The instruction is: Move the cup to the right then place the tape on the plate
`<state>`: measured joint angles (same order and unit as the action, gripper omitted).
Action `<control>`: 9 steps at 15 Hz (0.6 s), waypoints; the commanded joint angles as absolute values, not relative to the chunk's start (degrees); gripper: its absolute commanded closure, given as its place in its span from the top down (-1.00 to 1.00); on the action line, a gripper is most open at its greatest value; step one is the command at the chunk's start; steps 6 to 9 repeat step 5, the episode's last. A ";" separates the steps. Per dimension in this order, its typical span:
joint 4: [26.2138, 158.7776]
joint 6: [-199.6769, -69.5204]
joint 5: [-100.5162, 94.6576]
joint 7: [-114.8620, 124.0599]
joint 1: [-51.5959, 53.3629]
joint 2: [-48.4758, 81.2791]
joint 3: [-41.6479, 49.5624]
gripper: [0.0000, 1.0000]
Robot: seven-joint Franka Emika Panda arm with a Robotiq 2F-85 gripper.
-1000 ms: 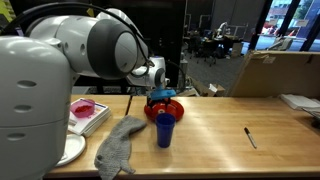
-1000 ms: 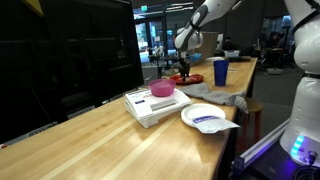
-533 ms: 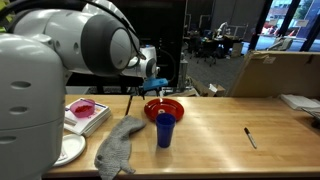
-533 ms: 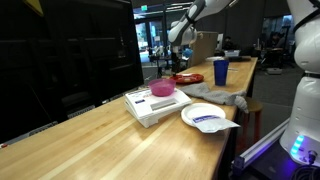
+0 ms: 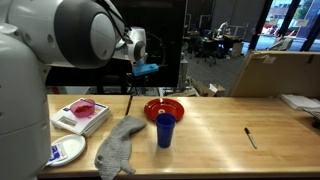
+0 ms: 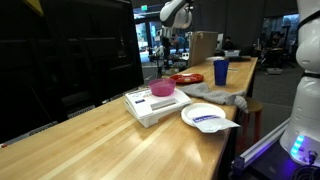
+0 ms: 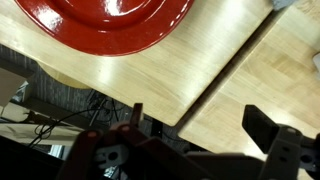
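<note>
The dark blue cup (image 5: 165, 130) stands upright on the wooden table just in front of the red plate (image 5: 165, 108); both also show in an exterior view, the cup (image 6: 220, 71) and the plate (image 6: 186, 78). The plate's rim fills the top of the wrist view (image 7: 110, 20). My gripper (image 5: 145, 72) hangs high above the table, behind and beside the plate. In the wrist view its fingers (image 7: 200, 125) are spread wide with nothing between them. I cannot make out the tape in any view.
A grey cloth (image 5: 120, 145) lies next to the cup. A white box with a pink bowl (image 5: 82, 112) and a white plate (image 6: 205, 116) sit further along the table. A black pen (image 5: 251, 137) lies on the far side. A seam in the tabletop (image 7: 230, 70) runs under the gripper.
The gripper has lifted from just above the red plate, up and away from it. The cup and plate have not moved.
</note>
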<state>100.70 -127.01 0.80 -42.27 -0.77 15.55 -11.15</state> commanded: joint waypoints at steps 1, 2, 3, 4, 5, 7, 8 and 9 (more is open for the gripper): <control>103.79 -125.46 -0.58 -39.45 1.57 11.44 -9.80 1.00; 105.31 -126.91 -0.01 -37.12 1.88 10.24 -9.59 1.00; 101.43 -125.53 0.73 -40.09 1.60 13.77 -9.85 1.00; 101.63 -125.58 0.73 -39.72 1.81 13.63 -9.82 1.00; 101.62 -125.57 0.75 -39.75 1.84 13.67 -9.81 1.00; 101.62 -125.57 0.75 -39.75 1.84 13.67 -9.81 1.00; 101.62 -125.57 0.75 -39.75 1.84 13.67 -9.81 1.00; 101.62 -125.57 0.75 -39.75 1.84 13.67 -9.81 1.00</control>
